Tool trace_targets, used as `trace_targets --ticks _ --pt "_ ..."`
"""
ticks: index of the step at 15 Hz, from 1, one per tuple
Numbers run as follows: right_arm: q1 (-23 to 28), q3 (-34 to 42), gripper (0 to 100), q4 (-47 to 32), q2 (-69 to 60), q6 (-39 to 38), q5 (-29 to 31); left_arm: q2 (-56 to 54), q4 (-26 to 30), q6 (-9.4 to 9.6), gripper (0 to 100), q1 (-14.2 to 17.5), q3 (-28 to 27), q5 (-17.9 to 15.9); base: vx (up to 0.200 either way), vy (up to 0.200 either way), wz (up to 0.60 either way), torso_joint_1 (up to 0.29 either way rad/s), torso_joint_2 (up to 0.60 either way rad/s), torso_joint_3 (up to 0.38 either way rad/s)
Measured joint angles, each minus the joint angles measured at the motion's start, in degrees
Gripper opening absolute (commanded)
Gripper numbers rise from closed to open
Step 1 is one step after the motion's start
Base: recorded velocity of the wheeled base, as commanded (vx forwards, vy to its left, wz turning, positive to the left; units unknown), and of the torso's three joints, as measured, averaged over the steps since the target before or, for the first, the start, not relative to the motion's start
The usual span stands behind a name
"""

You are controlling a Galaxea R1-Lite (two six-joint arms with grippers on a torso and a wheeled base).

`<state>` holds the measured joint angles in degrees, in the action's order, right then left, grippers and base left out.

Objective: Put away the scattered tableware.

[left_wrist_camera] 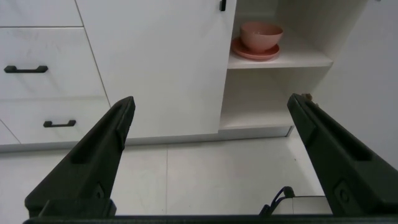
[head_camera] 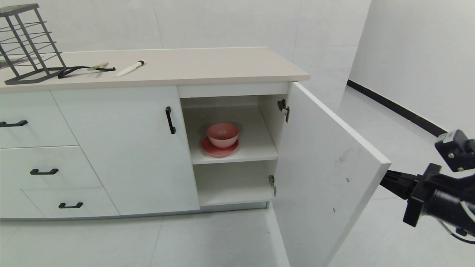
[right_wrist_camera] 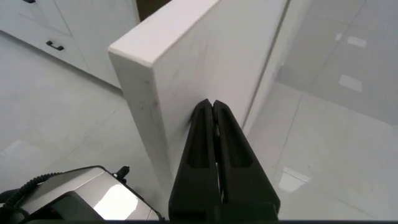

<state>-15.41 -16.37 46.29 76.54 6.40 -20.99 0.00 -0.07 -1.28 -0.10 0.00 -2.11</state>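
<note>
Head view: a pink bowl [head_camera: 222, 134] sits on a pink plate [head_camera: 219, 150] on the cabinet's upper shelf [head_camera: 256, 146], about midway along it and near its front edge. The cabinet door [head_camera: 326, 174] stands swung open, and the right gripper [head_camera: 395, 181] is at the door's outer face, near its free edge. On the counter [head_camera: 207, 65], a wire rack [head_camera: 28, 40] occupies the left end. A dark looped utensil [head_camera: 79, 69] and a white-handled utensil [head_camera: 130, 68] lie just beside it.

Left wrist view: the left gripper [left_wrist_camera: 211, 102] is spread wide, with nothing between its fingers. Bowl [left_wrist_camera: 261, 35] and plate [left_wrist_camera: 255, 53] show beyond it.

Right wrist view: the right gripper [right_wrist_camera: 212, 106] has its fingers pressed together – tips against the door [right_wrist_camera: 186, 56].
</note>
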Motion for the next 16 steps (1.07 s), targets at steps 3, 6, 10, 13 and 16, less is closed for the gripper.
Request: trace_targets --ticks 3,6,10,13,16 --pt "-3.3 -1.7 0 0.0 1.4 0.0 0.0 0.0 0.0 -0.02 100 0.0 0.0 0.0 0.0 0.0 0.0 0.0 0.0 0.0" --pt "-5.2 -3.0 0 0.0 3.3 0.0 0.1 0.0 0.0 0.0 100 0.0 0.0 0.0 0.0 0.0 0.0 0.0 0.0 0.0" --pt "-6.4 -5.1 0 4.6 7.2 0.0 0.4 0.0 0.0 -0.02 100 0.0 0.0 0.0 0.0 0.0 0.0 0.0 0.0 0.0" --pt "-8.7 -5.7 0 9.3 11.0 -0.1 0.9 0.0 0.0 0.0 100 0.0 0.0 0.0 0.0 0.0 0.0 0.0 0.0 0.0" --pt "-11.6 -6.3 0 11.7 13.9 -0.1 1.5 0.0 0.0 -0.02 100 0.0 0.0 0.0 0.0 0.0 0.0 0.0 0.0 0.0"
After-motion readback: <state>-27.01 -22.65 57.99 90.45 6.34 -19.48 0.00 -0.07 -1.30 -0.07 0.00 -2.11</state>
